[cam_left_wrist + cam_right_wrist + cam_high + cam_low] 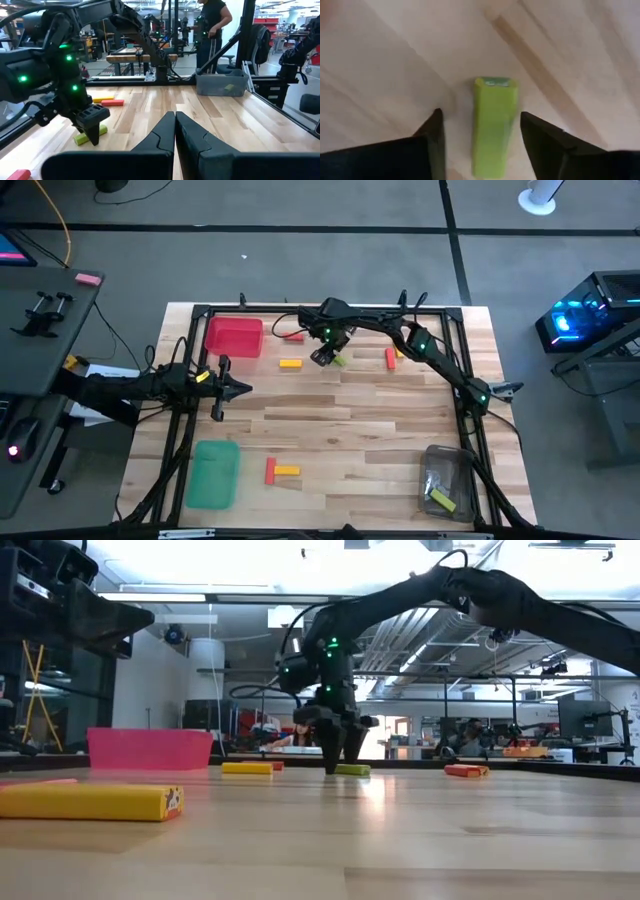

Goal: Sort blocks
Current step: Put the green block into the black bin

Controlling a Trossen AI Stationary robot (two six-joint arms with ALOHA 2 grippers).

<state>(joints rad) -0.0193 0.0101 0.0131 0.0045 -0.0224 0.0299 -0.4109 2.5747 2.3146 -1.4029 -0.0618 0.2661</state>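
A light green block (492,125) lies flat on the wooden table, far of the middle; it also shows in the high view (341,361) and the low view (352,769). My right gripper (481,120) is open and points down over it (325,356). One finger stands on each long side of the block, with a gap to each. My left gripper (243,388) is shut and empty over the table's left middle (175,120). Other blocks lie flat on the table: two yellow ones (290,363), two red ones (292,335), and a red and yellow pair (278,470).
A red tray (233,338) stands at the far left, a green tray (212,473) at the near left, and a clear tray (447,480) holding a yellowish block at the near right. People show in the room beyond the table.
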